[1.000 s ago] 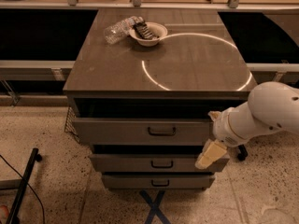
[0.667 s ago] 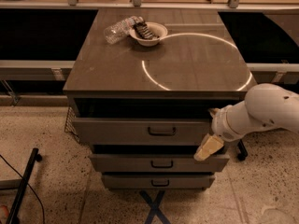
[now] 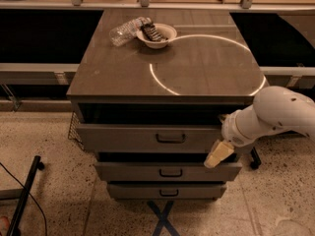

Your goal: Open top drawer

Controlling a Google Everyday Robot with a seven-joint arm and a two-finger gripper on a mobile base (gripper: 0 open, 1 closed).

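The top drawer (image 3: pixel 128 137) is the tall grey-brown front under the cabinet top, with a black loop handle (image 3: pixel 171 138) at its centre. It stands pulled out a little, with a dark gap above its front. My gripper (image 3: pixel 218 154), cream-coloured at the end of a white arm (image 3: pixel 275 114), hangs at the drawer's right end, astride the front and well to the right of the handle. It overlaps the gap between the top drawer and the middle drawer (image 3: pixel 128 171).
A bottom drawer (image 3: pixel 138 191) sits below, also slightly out. On the cabinet top (image 3: pixel 206 77) at the back are a white bowl (image 3: pixel 156 35) and a plastic bottle (image 3: pixel 125 29). A black pole (image 3: pixel 24 195) lies on the floor to the left. Blue tape cross (image 3: pixel 162 218) marks the floor in front.
My gripper has come down slightly and edged left along the right end of the top drawer. The drawers have not visibly moved.
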